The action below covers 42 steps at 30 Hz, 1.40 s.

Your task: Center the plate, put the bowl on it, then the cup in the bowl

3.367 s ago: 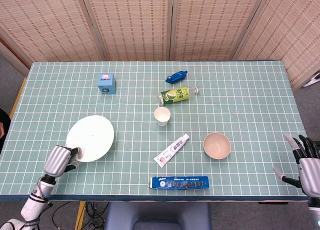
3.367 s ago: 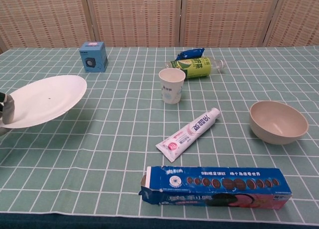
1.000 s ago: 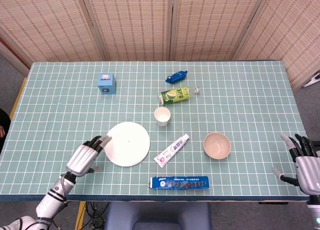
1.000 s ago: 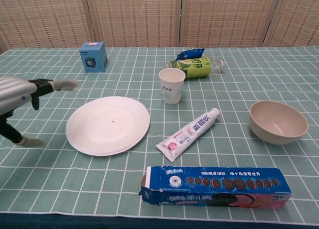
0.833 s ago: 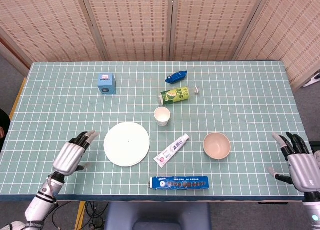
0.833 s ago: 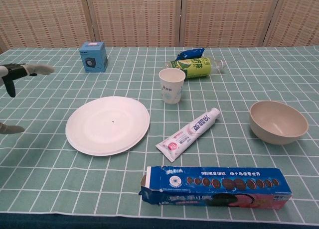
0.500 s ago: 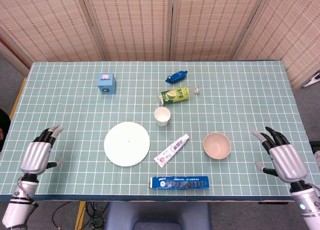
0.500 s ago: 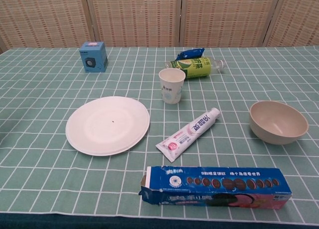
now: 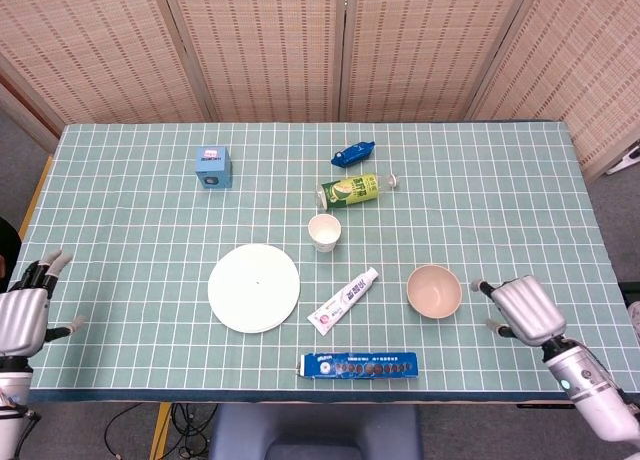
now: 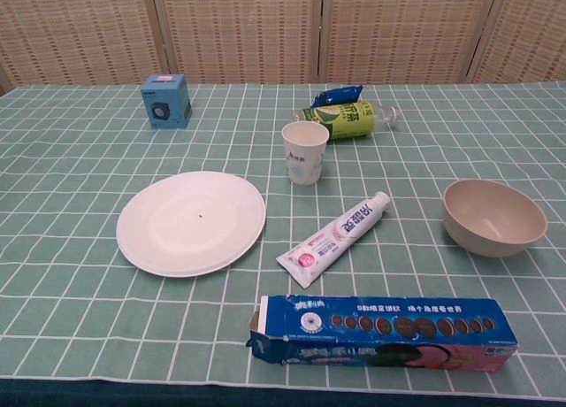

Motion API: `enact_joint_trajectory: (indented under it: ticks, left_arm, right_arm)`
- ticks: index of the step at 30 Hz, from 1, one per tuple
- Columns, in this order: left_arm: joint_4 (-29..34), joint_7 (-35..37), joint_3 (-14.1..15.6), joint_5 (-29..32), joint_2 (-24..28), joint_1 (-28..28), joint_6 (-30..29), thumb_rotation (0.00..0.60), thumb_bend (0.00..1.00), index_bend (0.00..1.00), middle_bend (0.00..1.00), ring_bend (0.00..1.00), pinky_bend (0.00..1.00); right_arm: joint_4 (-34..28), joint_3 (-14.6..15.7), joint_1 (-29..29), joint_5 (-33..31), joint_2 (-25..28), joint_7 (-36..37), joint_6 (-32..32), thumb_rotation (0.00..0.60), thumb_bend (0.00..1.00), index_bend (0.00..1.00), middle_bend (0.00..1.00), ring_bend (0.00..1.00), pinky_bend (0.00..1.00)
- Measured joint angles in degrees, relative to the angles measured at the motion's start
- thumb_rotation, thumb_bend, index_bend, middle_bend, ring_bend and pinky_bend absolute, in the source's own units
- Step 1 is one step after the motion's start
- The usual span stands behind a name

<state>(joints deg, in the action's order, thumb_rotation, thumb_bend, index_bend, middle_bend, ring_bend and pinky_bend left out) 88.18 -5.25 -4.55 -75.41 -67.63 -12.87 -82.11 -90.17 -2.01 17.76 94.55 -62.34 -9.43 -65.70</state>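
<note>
Only the head view shows the hands; the chest view shows neither. The left hand (image 9: 20, 318) hangs at the tabletop's (image 9: 120, 240) left edge, fingers spread and holding nothing, well apart from the white plate (image 9: 254, 288). The right hand (image 9: 525, 309) sits near the front right, just beside the beige bowl (image 9: 434, 291); it grips nothing, but whether its fingers are spread or curled I cannot tell. The plate lies flat, left of centre and bare. The bowl stands upright and empty, right of the toothpaste tube (image 9: 344, 300). The paper cup (image 9: 324, 232) stands upright between plate and green bottle (image 9: 352, 190), empty as far as shows. A cookie box (image 10: 382, 331) lies along the front edge.
</note>
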Motion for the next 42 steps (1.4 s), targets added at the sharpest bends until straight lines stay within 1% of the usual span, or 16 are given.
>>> enact_joint_trajectory:
  ticks: [6,15,24,29,34,38,42]
  left_arm:
    - [0.6,-0.3,-0.3,-0.4,0.5,0.4,0.1,0.600,0.12,0.12,0.11,0.13,0.39]
    - [1.5,-0.6,-0.3,-1.3,0.9,1.0,0.0,0.600,0.12,0.12,0.11,0.13,0.39]
    - [1.1,-0.3,-0.5,-1.4,0.7,1.5,0.3,0.600,0.12,0.12,0.11,0.13,0.39]
    - [0.7,-0.2,-0.7,-1.3,0.6,1.9,0.4,0.600,0.12,0.12,0.11,0.13,0.39]
    - [0.3,0.2,-0.8,-1.4,0.4,1.9,0.7,0.600,0.12,0.12,0.11,0.13,0.39]
    - [0.1,0.5,-0.9,-1.7,0.2,2.0,0.8,0.600,0.12,0.11,0.11,0.13,0.39]
    - [0.0,0.5,-1.1,-1.7,0.3,2.1,0.8,0.600,0.12,0.11,0.11,0.13,0.39]
  right_arm:
    - [3.4,1.1,1.9,0.1,-3.7,-0.5,2.7,0.600,0.18,0.38,0.82,0.77,0.86]
    - [8.5,1.2,5.3,-0.8,-9.4,0.1,6.1,0.600,0.19,0.39,0.82,0.77,0.86]
    - [13.8,1.3,8.2,-1.8,-14.5,2.1,8.4,0.600,0.29,0.44,0.82,0.77,0.86]
    - [15.6,1.7,8.8,-1.9,-15.6,3.6,8.0,0.600,0.35,0.50,0.83,0.78,0.88]
    - [16.3,2.4,9.0,-1.7,-15.8,4.4,7.4,0.600,0.37,0.56,0.85,0.79,0.88]
    - [16.0,2.7,9.1,-1.6,-15.7,4.3,6.8,0.600,0.38,0.59,0.85,0.79,0.88]
    - [14.1,2.6,9.2,-1.0,-15.0,3.9,5.1,0.600,0.38,0.61,0.85,0.79,0.88]
